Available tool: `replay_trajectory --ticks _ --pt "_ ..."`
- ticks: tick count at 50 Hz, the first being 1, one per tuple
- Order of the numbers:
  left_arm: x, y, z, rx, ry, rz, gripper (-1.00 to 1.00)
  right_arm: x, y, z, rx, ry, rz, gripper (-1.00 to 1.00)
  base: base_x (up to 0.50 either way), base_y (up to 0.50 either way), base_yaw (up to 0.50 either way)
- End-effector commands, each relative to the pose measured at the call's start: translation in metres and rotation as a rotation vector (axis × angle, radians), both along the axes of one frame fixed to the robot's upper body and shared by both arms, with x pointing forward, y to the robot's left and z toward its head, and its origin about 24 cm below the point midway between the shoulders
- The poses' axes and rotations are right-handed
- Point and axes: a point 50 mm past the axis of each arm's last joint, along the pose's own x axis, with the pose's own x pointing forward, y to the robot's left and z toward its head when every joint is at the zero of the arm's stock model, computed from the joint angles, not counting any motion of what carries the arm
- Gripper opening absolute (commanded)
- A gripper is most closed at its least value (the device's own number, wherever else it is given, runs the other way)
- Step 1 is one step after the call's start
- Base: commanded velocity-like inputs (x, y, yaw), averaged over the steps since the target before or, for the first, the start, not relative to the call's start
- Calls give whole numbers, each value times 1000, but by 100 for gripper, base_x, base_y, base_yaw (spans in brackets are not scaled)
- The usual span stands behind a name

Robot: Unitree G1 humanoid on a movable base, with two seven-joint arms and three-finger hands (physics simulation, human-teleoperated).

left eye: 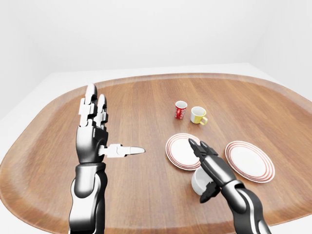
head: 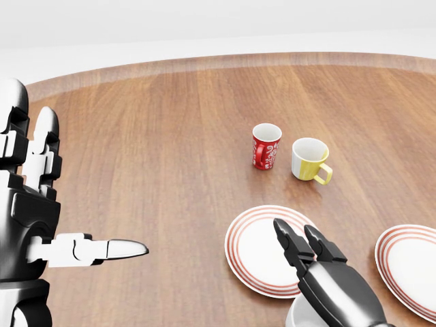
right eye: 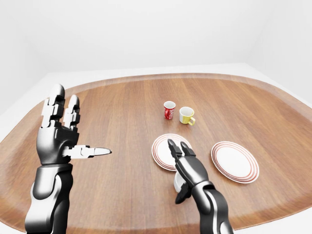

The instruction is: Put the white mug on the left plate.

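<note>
- The room is plain white; a large rounded wooden surface (left eye: 146, 112) with a raised rim fills all three views.
- The white mug (left eye: 200, 180) stands on the bare surface just below the left plate (left eye: 181, 151) in the left-eye view, near the surface's lower edge. It is not on the plate.
- The left plate is white with red rings. A second plate of the same pattern, the right plate (left eye: 249, 161), lies well apart to its right.
- The right hand (left eye: 208, 170) is at the white mug. Two fingers (left eye: 197, 147) stretch over the mug's top toward the left plate, and the thumb (right eye: 183, 193) hangs down beside the mug wall. The fingers stand spread about the mug; whether any of them touches the mug cannot be told.
- The left hand (left eye: 92, 134) is raised above the surface at the left of the views, well apart from all crockery. It is spread open: two fingers point upward and the thumb (left eye: 124, 150) points sideways to the right.
- A red patterned mug (head: 266, 146) and a yellow-and-white mug (head: 310, 160) stand upright side by side, apart, above the plates in the head view.
</note>
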Motion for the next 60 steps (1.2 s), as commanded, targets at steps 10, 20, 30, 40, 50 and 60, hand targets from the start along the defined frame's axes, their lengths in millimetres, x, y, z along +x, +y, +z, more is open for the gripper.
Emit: replay_trajectory --ticks 10,20,30,40,50,60 --pt "0 0 1 1 -3 -1 99 9 -6 -12 -30 11 -28 100 0 0 0" --pt "0 0 1 -1 -5 -1 99 11 -6 -16 -37 -9 -44 100 0 0 0" --pt "0 0 1 -1 -5 -1 99 13 -7 -19 -47 -18 -50 100 0 0 0" --pt "0 0 1 -1 -3 -1 99 12 -6 -23 -51 -11 -47 100 0 0 0" --pt "0 0 0 -1 -1 -2 99 11 -8 -30 -65 0 -48 100 0 0 0" --pt "0 -1 0 0 1 -2 99 11 -11 -32 -112 -2 -59 100 0 0 0"
